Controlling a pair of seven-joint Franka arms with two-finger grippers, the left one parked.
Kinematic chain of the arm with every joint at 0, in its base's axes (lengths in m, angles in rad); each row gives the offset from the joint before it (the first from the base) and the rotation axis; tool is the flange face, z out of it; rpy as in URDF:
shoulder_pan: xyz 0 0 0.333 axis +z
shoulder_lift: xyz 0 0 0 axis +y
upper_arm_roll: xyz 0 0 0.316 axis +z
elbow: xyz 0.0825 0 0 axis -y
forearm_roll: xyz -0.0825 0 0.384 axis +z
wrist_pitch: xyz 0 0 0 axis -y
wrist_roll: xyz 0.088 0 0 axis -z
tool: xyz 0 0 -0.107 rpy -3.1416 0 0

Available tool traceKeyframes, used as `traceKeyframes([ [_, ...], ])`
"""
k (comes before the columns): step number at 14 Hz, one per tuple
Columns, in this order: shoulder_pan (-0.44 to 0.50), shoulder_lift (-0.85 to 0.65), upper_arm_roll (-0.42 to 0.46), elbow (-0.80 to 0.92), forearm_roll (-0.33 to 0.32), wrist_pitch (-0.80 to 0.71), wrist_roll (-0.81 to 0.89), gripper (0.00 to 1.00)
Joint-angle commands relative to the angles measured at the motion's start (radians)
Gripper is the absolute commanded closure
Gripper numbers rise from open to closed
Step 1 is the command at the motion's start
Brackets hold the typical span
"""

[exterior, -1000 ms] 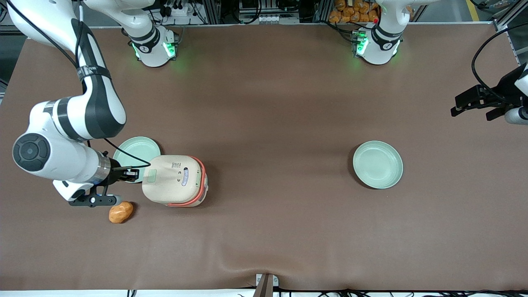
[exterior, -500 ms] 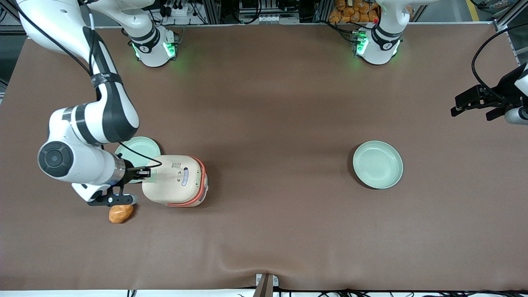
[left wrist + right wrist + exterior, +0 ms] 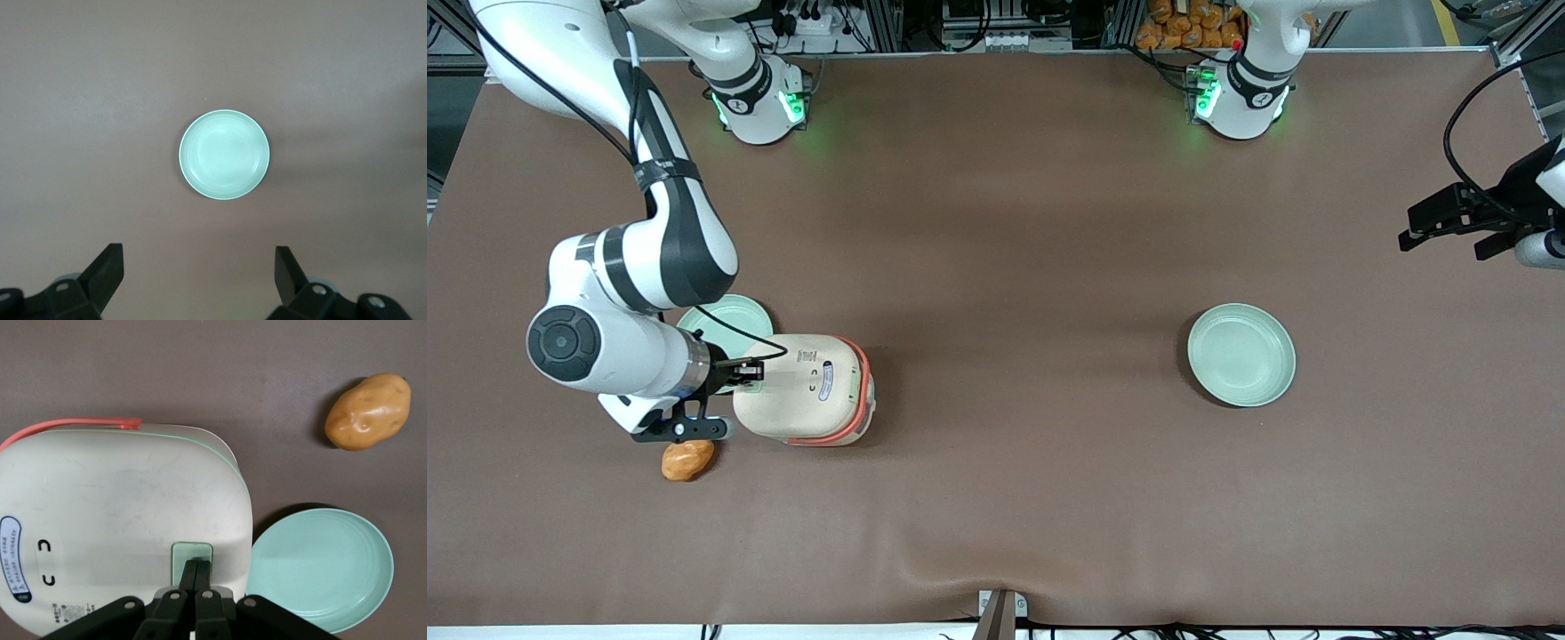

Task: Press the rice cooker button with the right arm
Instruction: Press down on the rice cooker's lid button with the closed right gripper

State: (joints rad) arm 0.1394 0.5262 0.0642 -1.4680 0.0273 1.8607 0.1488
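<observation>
The brown table [image 3: 1014, 222] runs wide and mostly bare through its middle, with things bunched at the working arm's end. The rice cooker [image 3: 805, 389] stands there with its cream lid shut and its coral band showing along one side. Close around it the room is tighter: a pale green plate [image 3: 734, 314] sits just beside it, a little farther from the front camera and partly under the arm, and a potato [image 3: 687, 460] lies near it, closer to the front camera, with a strip of bare table between them. A second green plate [image 3: 1241, 355] lies well apart, toward the parked arm's end, alone on open cloth. The front edge of the table shows a slight ripple in the covering near the middle.

The right arm [image 3: 636, 284] comes down from its base, bends sharply at the elbow and lays its forearm low and level, wrist turned toward the cooker's lid. Its hand [image 3: 196, 568] is over the lid edge nearest the working arm's end, fingers [image 3: 189, 577] pressed together into one narrow tip with no gap between them. That tip rests on the button [image 3: 192, 553], the small green pad set into the cream lid close to its rim, with the oval label [image 3: 11, 558] farther along the lid.
</observation>
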Motion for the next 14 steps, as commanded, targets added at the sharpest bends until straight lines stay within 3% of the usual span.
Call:
traceKeyframes([
  [1, 0.006, 0.003, -0.003, -0.028, 0.014, 0.040, 0.009, 1.00],
  [7, 0.005, 0.021, -0.003, -0.031, 0.014, 0.040, 0.008, 1.00],
  [14, -0.009, -0.127, -0.007, -0.014, 0.016, -0.121, 0.011, 1.00],
])
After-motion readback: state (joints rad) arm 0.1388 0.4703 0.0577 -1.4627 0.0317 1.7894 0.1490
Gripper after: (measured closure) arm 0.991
